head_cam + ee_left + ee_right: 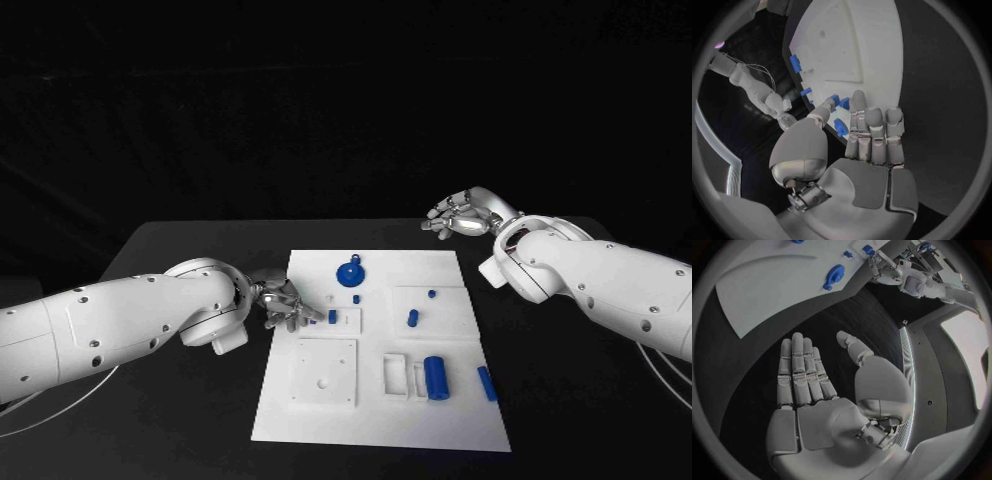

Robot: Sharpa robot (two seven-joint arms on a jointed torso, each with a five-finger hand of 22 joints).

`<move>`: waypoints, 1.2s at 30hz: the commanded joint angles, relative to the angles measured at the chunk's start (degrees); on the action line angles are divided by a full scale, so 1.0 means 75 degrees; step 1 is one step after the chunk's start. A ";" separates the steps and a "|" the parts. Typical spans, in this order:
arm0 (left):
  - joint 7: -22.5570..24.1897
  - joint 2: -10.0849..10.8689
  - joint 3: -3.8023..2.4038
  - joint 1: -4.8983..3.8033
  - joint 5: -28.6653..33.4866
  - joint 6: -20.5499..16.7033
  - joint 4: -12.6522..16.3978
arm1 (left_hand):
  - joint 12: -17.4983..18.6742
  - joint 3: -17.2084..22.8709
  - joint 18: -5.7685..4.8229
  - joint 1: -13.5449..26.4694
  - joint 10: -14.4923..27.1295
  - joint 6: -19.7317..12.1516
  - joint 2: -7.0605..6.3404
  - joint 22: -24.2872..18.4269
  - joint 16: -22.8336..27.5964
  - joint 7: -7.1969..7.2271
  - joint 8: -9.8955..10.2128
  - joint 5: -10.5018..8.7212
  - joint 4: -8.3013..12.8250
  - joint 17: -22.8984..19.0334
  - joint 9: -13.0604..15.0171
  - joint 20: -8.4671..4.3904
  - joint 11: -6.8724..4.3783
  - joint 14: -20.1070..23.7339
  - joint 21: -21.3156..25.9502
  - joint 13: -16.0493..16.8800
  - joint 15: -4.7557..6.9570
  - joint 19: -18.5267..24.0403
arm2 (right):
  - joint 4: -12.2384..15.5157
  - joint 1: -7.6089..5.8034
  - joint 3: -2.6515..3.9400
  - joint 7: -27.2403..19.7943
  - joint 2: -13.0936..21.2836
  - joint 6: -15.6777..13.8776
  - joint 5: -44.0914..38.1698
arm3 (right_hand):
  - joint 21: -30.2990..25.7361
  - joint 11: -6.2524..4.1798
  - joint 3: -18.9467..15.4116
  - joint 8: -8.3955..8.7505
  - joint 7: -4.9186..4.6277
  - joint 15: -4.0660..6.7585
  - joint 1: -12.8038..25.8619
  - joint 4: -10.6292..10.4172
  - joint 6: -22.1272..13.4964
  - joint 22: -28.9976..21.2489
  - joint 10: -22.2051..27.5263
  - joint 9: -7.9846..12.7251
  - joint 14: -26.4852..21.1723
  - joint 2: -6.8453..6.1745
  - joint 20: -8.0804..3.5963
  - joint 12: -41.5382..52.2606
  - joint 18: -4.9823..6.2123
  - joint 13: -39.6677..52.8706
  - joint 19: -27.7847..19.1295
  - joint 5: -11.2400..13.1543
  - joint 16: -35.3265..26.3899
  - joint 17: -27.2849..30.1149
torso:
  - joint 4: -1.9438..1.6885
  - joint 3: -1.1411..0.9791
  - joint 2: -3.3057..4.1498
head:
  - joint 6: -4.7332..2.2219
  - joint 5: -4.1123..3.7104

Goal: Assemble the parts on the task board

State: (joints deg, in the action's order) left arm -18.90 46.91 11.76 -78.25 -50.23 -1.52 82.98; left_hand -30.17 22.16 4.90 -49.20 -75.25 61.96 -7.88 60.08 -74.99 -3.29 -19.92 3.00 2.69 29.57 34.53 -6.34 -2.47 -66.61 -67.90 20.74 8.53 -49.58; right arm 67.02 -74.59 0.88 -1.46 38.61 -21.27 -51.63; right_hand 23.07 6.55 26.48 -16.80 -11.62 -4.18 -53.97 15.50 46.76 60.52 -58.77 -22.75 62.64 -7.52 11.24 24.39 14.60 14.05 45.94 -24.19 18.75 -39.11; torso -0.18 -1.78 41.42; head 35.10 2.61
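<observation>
Hovering at task board (378,420) left edge: left hand (284,303)

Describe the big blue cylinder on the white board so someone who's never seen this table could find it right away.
Start at the white task board in the middle of the black table. Go to its near right part, beside the narrow rectangular slot. There the blue cylinder lies on its side; it is much thicker than the slim blue bar to its right.
</observation>
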 commanded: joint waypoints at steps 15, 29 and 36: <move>-0.0305 -0.0231 0.0057 0.0055 -0.0144 0.0197 -0.0145 | -0.0052 -0.0084 0.0169 -0.0154 -0.0120 0.0119 0.0332 0.0047 -0.0093 0.0007 0.0017 0.0010 -0.0075 0.0052 -0.0015 -0.0981 -0.0015 -0.0085 -0.0086 0.0024 0.0026 -0.0083 | -0.0007 0.0019 0.0003 -0.0093 -0.0015 0.0066 0.0023 | -0.0049 -0.0002 -0.0027 -0.0049 -0.0010 -0.0010 0.0045 0.0019 -0.0052 0.0014 0.0045 0.0011 -0.0009 0.0020 0.0010 0.0040 0.0054 -0.0011 -0.0062 -0.0047 -0.0044 -0.0011 | -0.0006 0.0000 0.0003 | -0.0001 -0.0006; -0.0378 -0.0250 0.0061 0.0082 -0.0215 0.0138 -0.0167 | -0.0014 -0.0340 0.0142 -0.0676 -0.0125 0.0135 0.0807 0.0076 -0.0078 -0.0003 0.0075 0.0051 0.0365 0.0078 -0.0025 -0.0980 -0.0005 -0.0090 -0.0104 0.0028 0.0017 -0.0067 | -0.0015 0.0043 0.0003 -0.0094 -0.0019 0.0070 0.0026 | -0.0050 -0.0002 -0.0028 -0.0050 -0.0010 -0.0010 0.0048 0.0018 -0.0053 0.0015 0.0045 0.0012 -0.0008 0.0021 0.0010 0.0042 0.0054 -0.0015 -0.0063 -0.0048 -0.0047 -0.0014 | -0.0006 0.0005 0.0003 | 0.0011 -0.0005; -0.0431 -0.0284 0.0061 0.0083 -0.0235 0.0083 -0.0178 | 0.0005 -0.0354 0.0118 -0.0880 -0.0134 0.0145 0.1002 0.0079 -0.0068 -0.0013 0.0109 0.0396 0.0646 0.0087 -0.0037 -0.0973 0.0003 -0.0104 -0.0103 0.0028 0.0009 -0.0085 | -0.0020 0.0046 0.0003 -0.0094 -0.0024 0.0077 0.0027 | -0.0050 -0.0002 -0.0028 -0.0051 -0.0010 -0.0010 0.0050 0.0017 -0.0053 0.0016 0.0045 0.0013 -0.0008 0.0022 0.0010 0.0043 0.0054 -0.0016 -0.0063 -0.0048 -0.0048 -0.0015 | -0.0012 0.0005 0.0002 | 0.0024 -0.0005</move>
State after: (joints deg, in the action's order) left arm -19.88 45.05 11.71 -78.25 -50.86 -1.51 81.84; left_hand -30.38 19.58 5.78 -55.18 -75.94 63.02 -0.86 60.59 -75.47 -2.82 -20.17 5.77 7.24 30.14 35.10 -6.55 -2.38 -67.20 -68.39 20.87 8.35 -49.77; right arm 66.88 -74.27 0.88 -1.55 38.48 -21.26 -51.51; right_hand 23.06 6.56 26.48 -16.79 -11.69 -4.18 -53.92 15.50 46.68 60.56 -58.77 -22.70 62.64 -7.47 11.24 24.39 14.59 14.01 45.94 -24.19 18.75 -39.14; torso -0.23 -1.72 41.45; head 35.27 2.59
